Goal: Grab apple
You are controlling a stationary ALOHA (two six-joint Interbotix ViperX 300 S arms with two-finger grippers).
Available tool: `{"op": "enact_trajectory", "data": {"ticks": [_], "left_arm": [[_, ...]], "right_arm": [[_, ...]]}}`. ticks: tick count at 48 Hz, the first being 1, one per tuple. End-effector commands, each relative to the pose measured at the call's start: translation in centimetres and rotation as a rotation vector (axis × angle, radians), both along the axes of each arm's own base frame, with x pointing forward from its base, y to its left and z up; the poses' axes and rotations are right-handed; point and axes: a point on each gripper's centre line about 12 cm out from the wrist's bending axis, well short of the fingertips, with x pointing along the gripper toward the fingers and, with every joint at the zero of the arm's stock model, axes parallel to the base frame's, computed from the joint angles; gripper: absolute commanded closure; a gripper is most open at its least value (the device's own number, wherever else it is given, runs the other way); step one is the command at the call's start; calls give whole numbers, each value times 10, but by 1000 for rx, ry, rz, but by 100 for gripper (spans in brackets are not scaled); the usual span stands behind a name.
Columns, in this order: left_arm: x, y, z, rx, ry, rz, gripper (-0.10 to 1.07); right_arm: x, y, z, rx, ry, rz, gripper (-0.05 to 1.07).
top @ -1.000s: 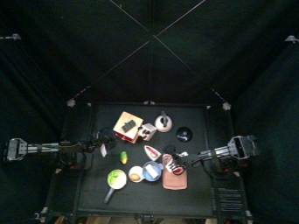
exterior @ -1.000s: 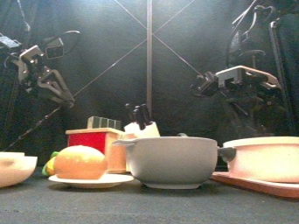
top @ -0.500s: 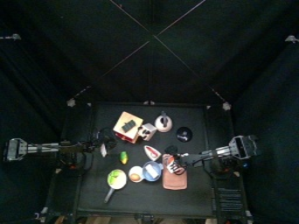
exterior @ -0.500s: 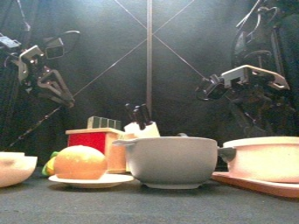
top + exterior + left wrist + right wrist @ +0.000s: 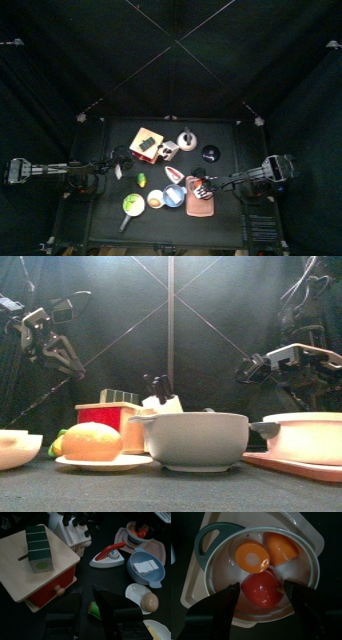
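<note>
Lower now in the front view, my right gripper (image 5: 262, 592) hangs wide open over the apple (image 5: 262, 589), low-middle in the pot (image 5: 218, 572). Next I drop and squeeze. Left gripper (image 5: 90, 609) looks open, I think.

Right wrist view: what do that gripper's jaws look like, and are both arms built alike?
The right gripper has two flat, matte black jaws, broad and blunt-tipped. In the front view both arms are black with angular links, grey highlights and dark cables along them; the left gripper looks equally black and blocky. No markings are readable.

Glossy smooth apple (image 5: 262, 589), light wooden box (image 5: 39, 567)
</note>
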Motion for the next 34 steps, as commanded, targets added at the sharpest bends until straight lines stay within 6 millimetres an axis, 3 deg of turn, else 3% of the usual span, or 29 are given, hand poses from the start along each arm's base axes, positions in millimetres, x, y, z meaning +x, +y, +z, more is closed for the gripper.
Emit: {"op": "enact_trajectory", "data": {"ticks": [1,13,22,34], "left_arm": [[2,1,4,3,-12,-1,32],[2,1,4,4,-12,-2,31],[2,1,4,5,-8,2,32],[2,1,4,5,-8,4,32]], "right_arm": [[1,-2,7,3,-46,-4,3],[1,-4,5,0,-55,-8,6],[2,-4,6,4,-58,-11,16],[8,-6,16,-3,-80,-9,21]]}}
